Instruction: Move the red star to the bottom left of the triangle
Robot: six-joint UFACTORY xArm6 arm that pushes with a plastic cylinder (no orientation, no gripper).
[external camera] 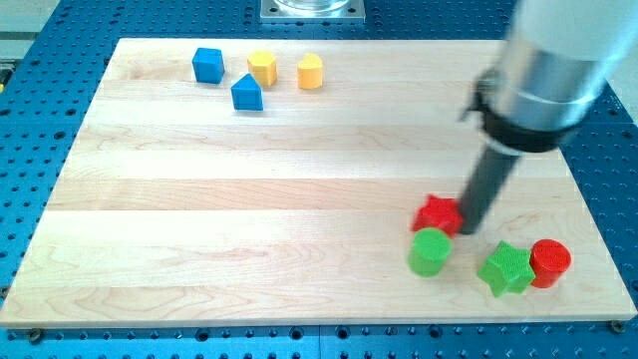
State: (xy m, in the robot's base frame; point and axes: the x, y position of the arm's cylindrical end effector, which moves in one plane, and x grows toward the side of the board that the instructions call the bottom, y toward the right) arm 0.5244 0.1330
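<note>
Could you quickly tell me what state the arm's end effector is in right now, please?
No gripper: the end effector is a bare rod, holding nothing.
My tip is down on the board, against the red star's right side in the view.

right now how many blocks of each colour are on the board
blue: 2, the blue cube and the blue triangle
yellow: 2, the yellow hexagon and the yellow block
red: 2, the red star and the red cylinder
green: 2, the green cylinder and the green star
total: 8
</note>
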